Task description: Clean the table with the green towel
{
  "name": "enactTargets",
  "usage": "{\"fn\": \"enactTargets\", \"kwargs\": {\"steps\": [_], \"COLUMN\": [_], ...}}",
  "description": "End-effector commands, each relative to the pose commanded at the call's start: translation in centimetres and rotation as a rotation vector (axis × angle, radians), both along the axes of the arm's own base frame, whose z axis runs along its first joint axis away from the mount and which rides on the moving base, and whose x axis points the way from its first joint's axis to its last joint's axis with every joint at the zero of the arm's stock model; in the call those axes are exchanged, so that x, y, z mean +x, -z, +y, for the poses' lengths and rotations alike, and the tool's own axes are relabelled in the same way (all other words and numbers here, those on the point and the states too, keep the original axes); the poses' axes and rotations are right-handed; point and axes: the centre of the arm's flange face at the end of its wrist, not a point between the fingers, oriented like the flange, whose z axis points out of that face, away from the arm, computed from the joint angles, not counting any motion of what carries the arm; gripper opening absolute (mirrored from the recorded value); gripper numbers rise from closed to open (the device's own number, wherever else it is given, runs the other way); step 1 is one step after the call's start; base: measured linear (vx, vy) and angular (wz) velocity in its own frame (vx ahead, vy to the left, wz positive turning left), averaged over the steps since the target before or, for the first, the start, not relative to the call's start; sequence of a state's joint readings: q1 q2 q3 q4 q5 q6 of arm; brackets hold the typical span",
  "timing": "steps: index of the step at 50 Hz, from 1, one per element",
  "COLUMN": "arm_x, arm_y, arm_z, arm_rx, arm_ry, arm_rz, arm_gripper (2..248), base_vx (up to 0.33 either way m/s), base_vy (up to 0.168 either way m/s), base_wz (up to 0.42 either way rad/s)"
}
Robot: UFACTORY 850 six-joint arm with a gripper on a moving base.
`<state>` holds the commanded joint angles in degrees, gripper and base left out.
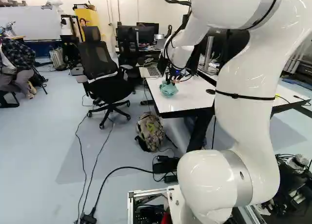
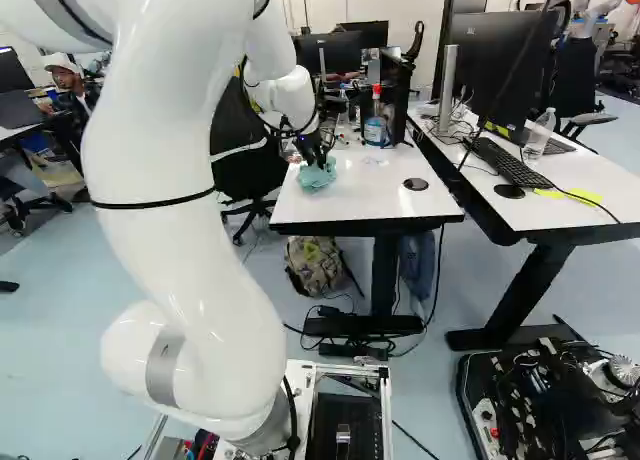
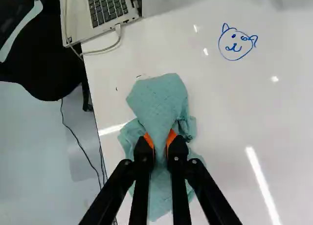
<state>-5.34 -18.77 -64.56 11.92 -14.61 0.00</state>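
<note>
Your gripper has the green towel pinched mid-bunch, a sound hold. Expect it light and limp (loose edges may fold).

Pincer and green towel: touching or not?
Touching. In the wrist view, the pincer has the green towel bunched between its orange pads, cloth meeting both.

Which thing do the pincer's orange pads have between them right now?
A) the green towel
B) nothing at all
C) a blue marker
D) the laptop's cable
A: in the wrist view the pads of the pincer press a bunched fold of the green towel from both sides.
</note>
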Motion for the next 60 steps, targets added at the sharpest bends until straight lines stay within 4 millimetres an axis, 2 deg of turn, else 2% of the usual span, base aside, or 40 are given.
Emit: {"fn": "enactTargets", "kwargs": {"steps": [29, 53, 60], "arm_x": [4.7, 5.7, 5.7], "arm_y": [0.4, 3.2, 3.2], "arm_z": [-2.3, -2.7, -2.7], "arm_rx": [-0.003, 0.001, 0.001], "arm_ry": [0.030, 0.033, 0.033], "arm_rz": [-0.029, 0.011, 0.011], "arm_gripper": [46, 46, 46], "base_vx": [0.000, 0.000, 0.000], "base_vy": [0.000, 0.000, 0.000], "base_wz": [0.000, 0.000, 0.000]}}
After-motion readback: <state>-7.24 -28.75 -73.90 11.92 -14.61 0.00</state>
